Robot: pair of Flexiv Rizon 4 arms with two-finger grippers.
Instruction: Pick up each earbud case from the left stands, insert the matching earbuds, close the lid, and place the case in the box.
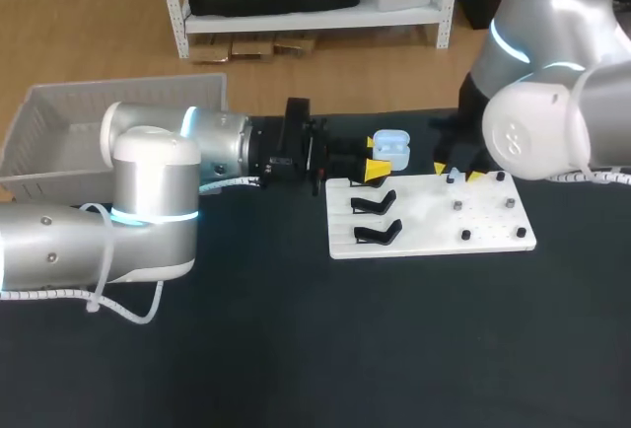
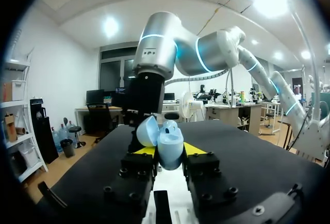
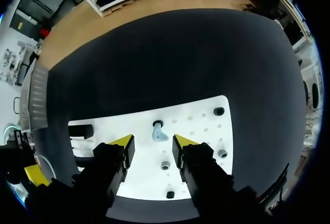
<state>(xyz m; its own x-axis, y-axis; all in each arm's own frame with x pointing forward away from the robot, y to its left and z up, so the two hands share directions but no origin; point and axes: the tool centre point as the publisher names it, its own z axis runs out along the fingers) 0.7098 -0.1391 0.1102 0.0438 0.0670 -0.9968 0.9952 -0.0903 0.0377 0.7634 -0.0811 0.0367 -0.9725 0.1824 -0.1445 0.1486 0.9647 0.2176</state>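
My left gripper (image 1: 376, 166) is shut on a light blue earbud case (image 1: 391, 144), held above the far left corner of the white board (image 1: 493, 236). In the left wrist view the case (image 2: 169, 144) sits between the yellow fingertips (image 2: 145, 150) with its lid (image 2: 148, 130) open. My right gripper (image 1: 455, 174) hangs over the board's right half. In the right wrist view it (image 3: 153, 142) stands open, fingers on either side of a light blue earbud (image 3: 159, 133) on a peg, without touching it. Two black stands (image 1: 377, 217) on the board's left are bare.
Several small dark pegs (image 1: 491, 219) dot the board's right half. A grey basket (image 1: 69, 132) stands at the table's far left, behind my left arm. The black tabletop (image 1: 394, 339) stretches in front of the board.
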